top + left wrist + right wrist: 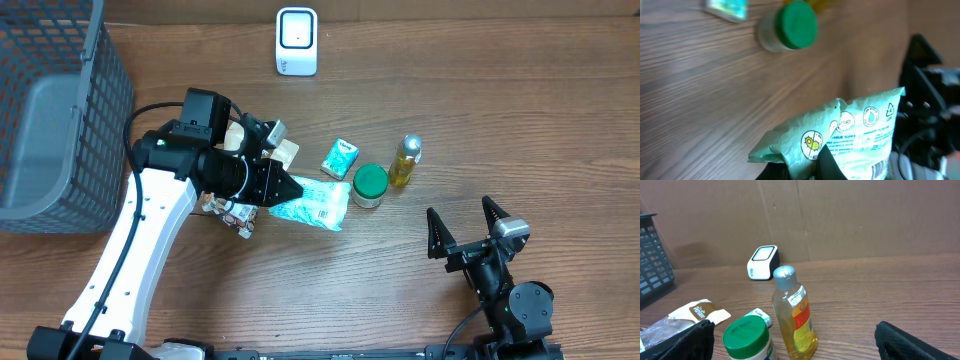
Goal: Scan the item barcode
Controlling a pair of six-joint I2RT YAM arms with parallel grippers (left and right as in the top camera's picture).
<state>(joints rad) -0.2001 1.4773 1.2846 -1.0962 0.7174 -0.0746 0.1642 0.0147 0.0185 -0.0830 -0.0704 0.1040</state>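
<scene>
Overhead shows the left claw [290, 187] clenched on one end of the teal wipes packet [318, 205], over the middle of the surface [520, 100], just beside the green-lidded jar [370, 184] and well apart from the white scanner [297, 41]. The right claw [459, 210] stands spread, holding nothing.

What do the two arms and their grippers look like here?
The left arm has a long white link with black joints, and a black cable runs along it. The left gripper is black. The right arm is all black, with a small silver block. The right gripper is black, its tips pointed and triangular.
</scene>
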